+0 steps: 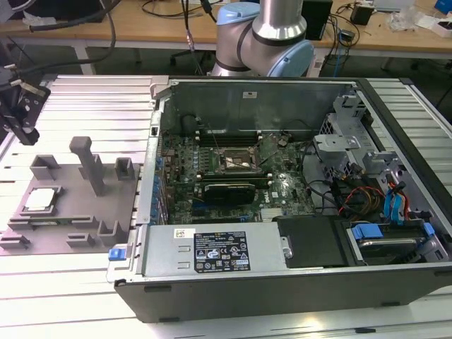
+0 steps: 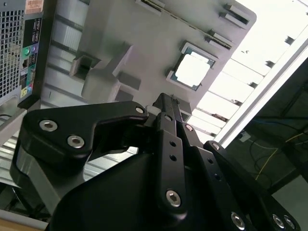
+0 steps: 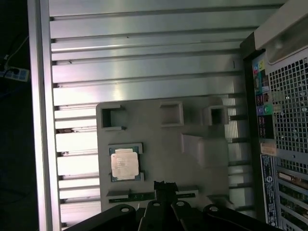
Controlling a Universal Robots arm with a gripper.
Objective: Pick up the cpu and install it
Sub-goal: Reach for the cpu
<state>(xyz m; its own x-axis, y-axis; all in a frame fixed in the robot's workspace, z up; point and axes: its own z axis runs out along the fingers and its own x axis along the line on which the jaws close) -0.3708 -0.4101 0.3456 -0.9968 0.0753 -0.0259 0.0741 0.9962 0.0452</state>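
In the exterior view the gripper [image 1: 27, 134] hung at the upper left of the frame, well apart from the open case [image 1: 233, 282]. The cpu [image 1: 40, 200] lay flat in its recess on the grey plate [image 1: 70, 226], at the left of the frame and lower in it than the gripper, and nothing touched it. In both wrist views the fingers looked closed together at the tip and held nothing. The cpu [image 3: 125, 162] showed beyond the tip, a little off its line. The socket [image 1: 236, 161] sat in the middle of the board inside the case.

I judge that the step in hand was the approach for the pick. To do it well, the fingers need to open wider than the chip. The tip should be centred over the chip and square to its edges. The descent should be slow and straight, so that the pads take the pale rim and do not hit the walls of the recess.
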